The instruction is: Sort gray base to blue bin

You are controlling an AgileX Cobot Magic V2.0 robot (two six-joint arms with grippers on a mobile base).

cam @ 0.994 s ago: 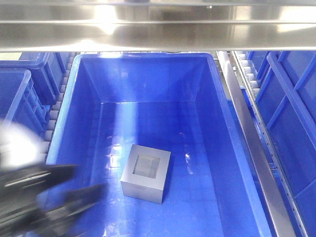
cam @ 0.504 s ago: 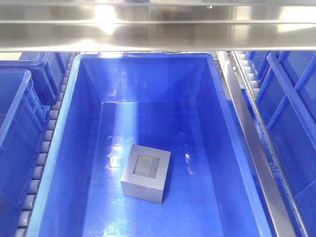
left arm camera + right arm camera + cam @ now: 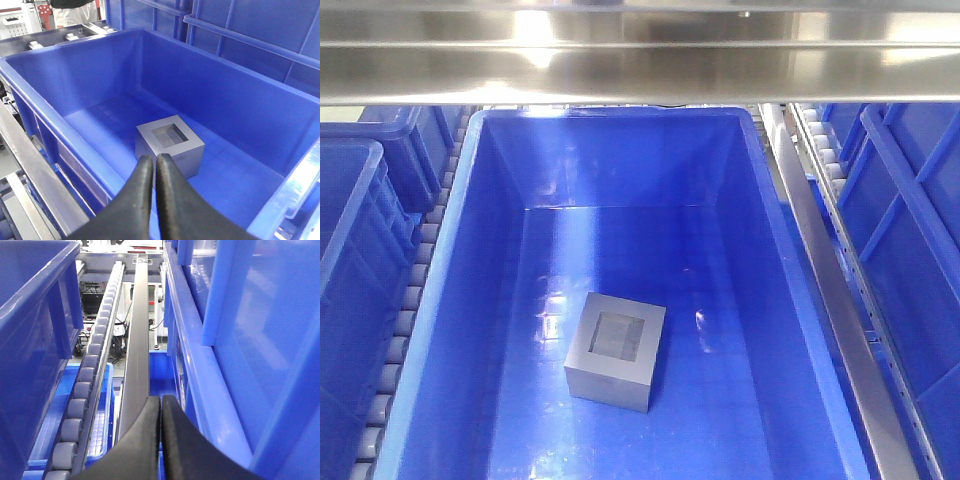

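The gray base (image 3: 616, 351) lies on the floor of the blue bin (image 3: 490, 260), recess facing up, near the bin's front middle. It also shows in the left wrist view (image 3: 170, 145), inside the bin (image 3: 240, 95). My left gripper (image 3: 153, 160) is shut and empty, held above the bin's near rim, apart from the base. My right gripper (image 3: 161, 401) is shut and empty, outside the bin, above a metal rail (image 3: 136, 350) between crates. Neither gripper shows in the front view.
Other blue crates stand to the left (image 3: 360, 200) and right (image 3: 910, 230) of the bin. Roller tracks (image 3: 410, 300) and a metal rail (image 3: 830, 290) run along its sides. A steel shelf beam (image 3: 640, 60) crosses overhead.
The blurred left arm seen at the lower left of the front view one second ago has left that view. The gray base has not moved.
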